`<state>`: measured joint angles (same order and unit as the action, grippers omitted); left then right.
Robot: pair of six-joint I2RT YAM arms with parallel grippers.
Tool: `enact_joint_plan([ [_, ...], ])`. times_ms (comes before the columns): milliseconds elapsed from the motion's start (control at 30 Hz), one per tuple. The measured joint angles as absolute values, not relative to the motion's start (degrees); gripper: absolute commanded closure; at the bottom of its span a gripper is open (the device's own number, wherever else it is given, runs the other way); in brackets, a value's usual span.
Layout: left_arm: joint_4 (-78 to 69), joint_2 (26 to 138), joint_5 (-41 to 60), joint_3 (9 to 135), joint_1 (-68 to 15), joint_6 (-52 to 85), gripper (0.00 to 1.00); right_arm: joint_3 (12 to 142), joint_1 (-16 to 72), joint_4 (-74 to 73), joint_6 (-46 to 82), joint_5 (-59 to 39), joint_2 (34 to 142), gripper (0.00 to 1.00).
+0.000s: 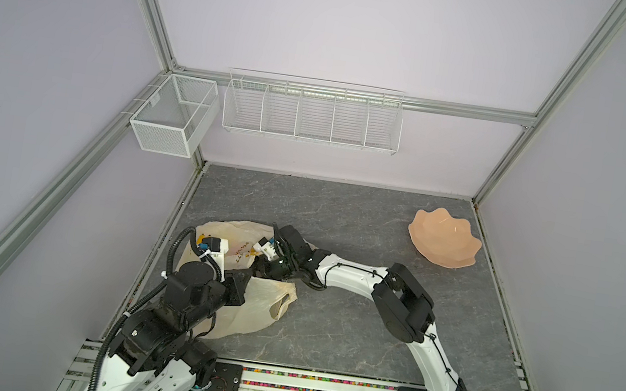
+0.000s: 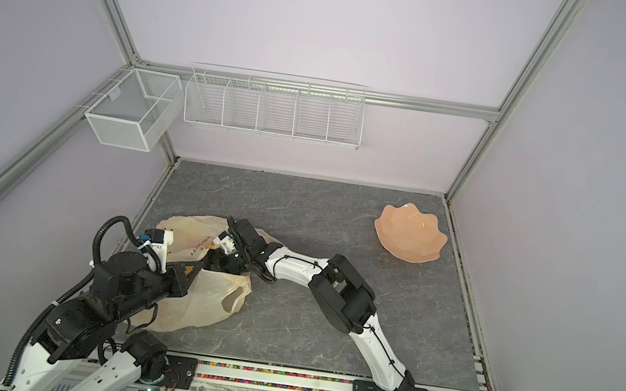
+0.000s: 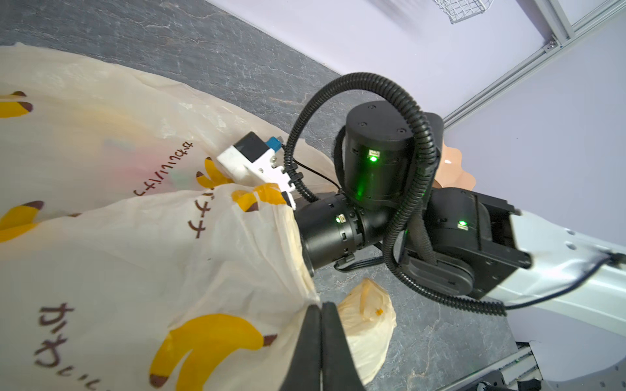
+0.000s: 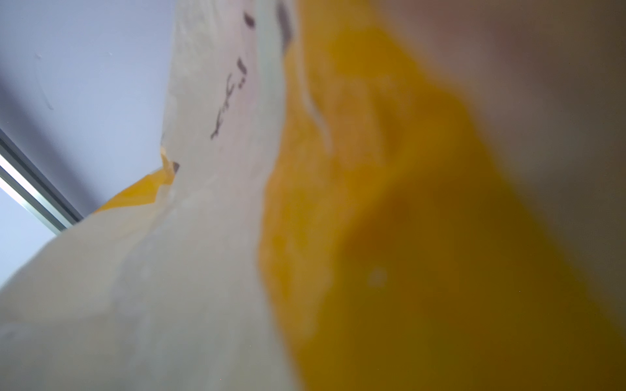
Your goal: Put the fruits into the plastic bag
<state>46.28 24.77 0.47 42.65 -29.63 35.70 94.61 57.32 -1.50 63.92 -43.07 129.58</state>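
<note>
Left gripper (image 3: 321,311), lower left in both top views, clamps the plastic bag (image 3: 135,264) rim, jaws together; right gripper (image 1: 263,270) sits in its mouth, spread impossible to tell

I am pinching the rim of the plastic bag (image 1: 261,306) with my left gripper (image 1: 242,285), while my right gripper (image 1: 263,270) is reaching into its folds, tips hidden. The peach bowl (image 1: 443,239) is sitting well apart, far right.
</note>
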Motion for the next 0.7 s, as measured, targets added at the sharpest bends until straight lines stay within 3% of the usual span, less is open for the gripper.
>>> enact_joint_plan([
  [400,48.7,24.1,-3.0,42.7,-29.6,37.5,1.00,88.9,52.2,21.3,48.2,-36.1,109.9,0.12],
  [700,48.7,24.1,-3.4,42.6,-29.6,39.0,1.00,88.5,45.9,35.7,36.5,-27.0,104.9,0.12],
])
